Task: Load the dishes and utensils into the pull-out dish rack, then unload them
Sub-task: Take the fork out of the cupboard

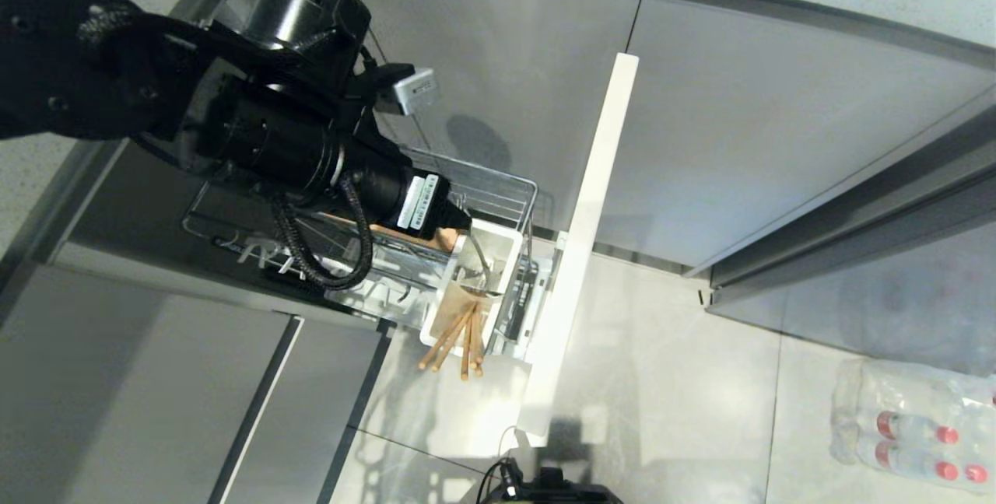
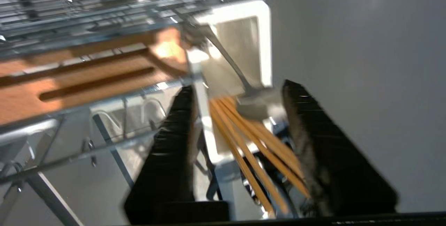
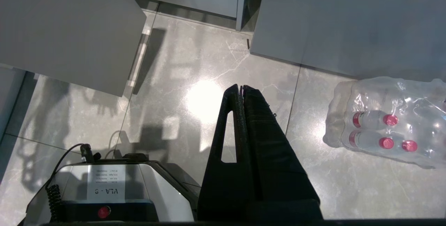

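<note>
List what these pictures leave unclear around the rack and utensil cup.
- Rack, head view: the left arm covers most of the basket, so any dishes there are hidden.
- Left hand, left wrist view: fingers apart around the chopsticks and spoon; motion blur hides any contact.
- Cup, both views: its inside bottom is out of sight.
- Bottles, head view: cut off by the edge.
</note>
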